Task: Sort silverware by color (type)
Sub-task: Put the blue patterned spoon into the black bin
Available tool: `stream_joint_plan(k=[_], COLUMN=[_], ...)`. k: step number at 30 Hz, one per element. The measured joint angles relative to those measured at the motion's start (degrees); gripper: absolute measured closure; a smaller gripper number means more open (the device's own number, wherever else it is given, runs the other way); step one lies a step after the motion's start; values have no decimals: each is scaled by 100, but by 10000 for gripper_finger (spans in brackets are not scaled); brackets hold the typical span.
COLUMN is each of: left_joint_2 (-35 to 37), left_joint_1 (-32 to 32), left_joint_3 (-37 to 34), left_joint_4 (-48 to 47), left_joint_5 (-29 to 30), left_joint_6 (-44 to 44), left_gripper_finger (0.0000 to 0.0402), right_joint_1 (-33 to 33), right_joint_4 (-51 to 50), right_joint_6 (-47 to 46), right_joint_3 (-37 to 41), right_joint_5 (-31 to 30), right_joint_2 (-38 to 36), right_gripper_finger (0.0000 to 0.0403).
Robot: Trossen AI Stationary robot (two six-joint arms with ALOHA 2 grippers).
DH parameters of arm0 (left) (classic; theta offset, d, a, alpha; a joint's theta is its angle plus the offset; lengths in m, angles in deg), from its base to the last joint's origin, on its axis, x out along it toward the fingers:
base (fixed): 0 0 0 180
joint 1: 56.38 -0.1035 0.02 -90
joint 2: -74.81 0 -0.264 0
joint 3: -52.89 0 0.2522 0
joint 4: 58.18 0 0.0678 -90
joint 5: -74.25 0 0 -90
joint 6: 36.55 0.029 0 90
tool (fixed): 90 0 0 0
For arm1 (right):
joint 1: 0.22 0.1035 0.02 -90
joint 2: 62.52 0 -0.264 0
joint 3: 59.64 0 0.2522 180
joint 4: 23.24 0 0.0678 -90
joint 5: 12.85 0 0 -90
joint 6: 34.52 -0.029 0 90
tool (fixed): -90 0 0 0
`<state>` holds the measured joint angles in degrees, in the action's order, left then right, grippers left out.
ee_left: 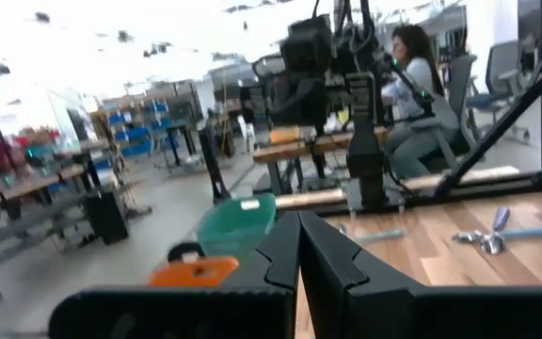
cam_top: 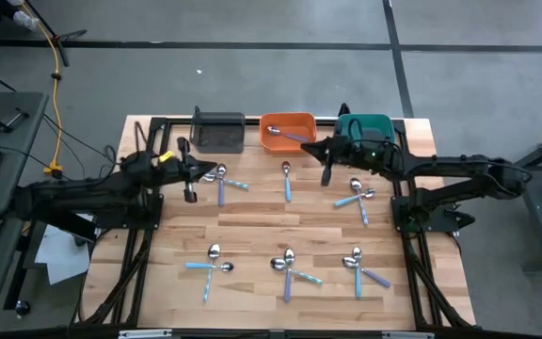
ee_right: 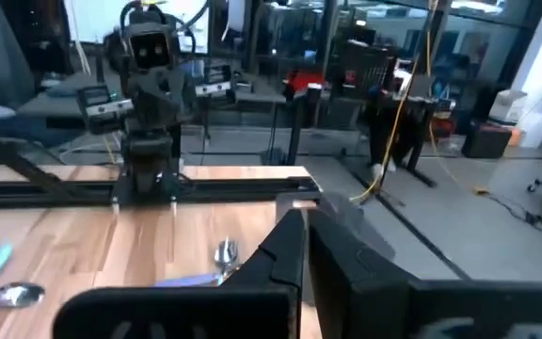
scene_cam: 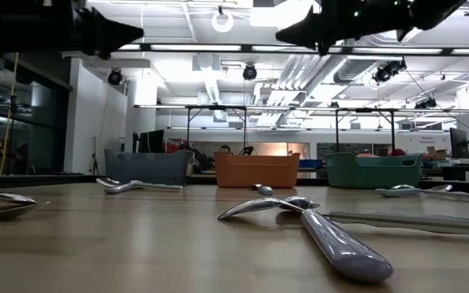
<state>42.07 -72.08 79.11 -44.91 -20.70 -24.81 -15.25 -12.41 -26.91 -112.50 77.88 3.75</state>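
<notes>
From above, the tabletop (cam_top: 252,235) is made of pale wooden planks with a dark frame around it. At its far edge stand three rectangular plastic bins: a grey bin (cam_top: 219,131), an orange bin (cam_top: 287,132) with one spoon (cam_top: 288,136) inside, and a teal bin (cam_top: 363,127). The other spoons (cam_top: 288,268) lie on the wood in crossed pairs, except one that lies alone; they have shiny metal bowls and slim handles in light blue or lavender. The left tool (cam_top: 190,179) is above the tabletop just beside the spoon pair (cam_top: 222,182) near the grey bin. The right tool (cam_top: 326,162) is between the orange bin and the teal bin, a little toward the front.

In the low view, one lavender-handled spoon (scene_cam: 316,226) lies close to the camera, its bowl glossy and curved. Both arms are dark shapes high above the wood and touch nothing.

In the left wrist view, the left tool (ee_left: 299,259) has its two dark fingers pressed together and holds nothing.

In the right wrist view, the right tool (ee_right: 306,250) has its fingers pressed together and holds nothing; a spoon bowl (ee_right: 225,251) lies on the wood beside.
</notes>
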Motion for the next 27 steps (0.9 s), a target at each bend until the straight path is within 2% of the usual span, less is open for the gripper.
stream_joint_plan(k=[5,9,11,13,16,22,27], left_joint_2=[-1172,-1907,-2011,-2012,-2108,-2292,-2317], left_joint_1=[-9,-123,-208,-213,-51,253,271], left_joint_3=[-21,241,591,864,871,875,875], left_joint_4=[735,1224,988,476,117,-19,-601], left_joint_5=[137,397,311,75,-191,123,481], left_joint_6=[-154,340,395,106,-212,-417,-740], left_gripper_finger=[399,399,399,399,399,399,399], right_joint_1=[2,-163,-297,-362,-244,-78,-29], right_joint_4=[419,883,904,868,735,425,-675], right_joint_6=[-101,449,430,-17,-483,-564,-725], right_joint_3=[16,-24,-149,-141,-43,-52,-69], right_joint_5=[-57,-136,-68,125,278,278,256], right_joint_2=[641,1067,1192,1332,1608,1570,990], right_gripper_finger=[403,403,403,403,403,403,403])
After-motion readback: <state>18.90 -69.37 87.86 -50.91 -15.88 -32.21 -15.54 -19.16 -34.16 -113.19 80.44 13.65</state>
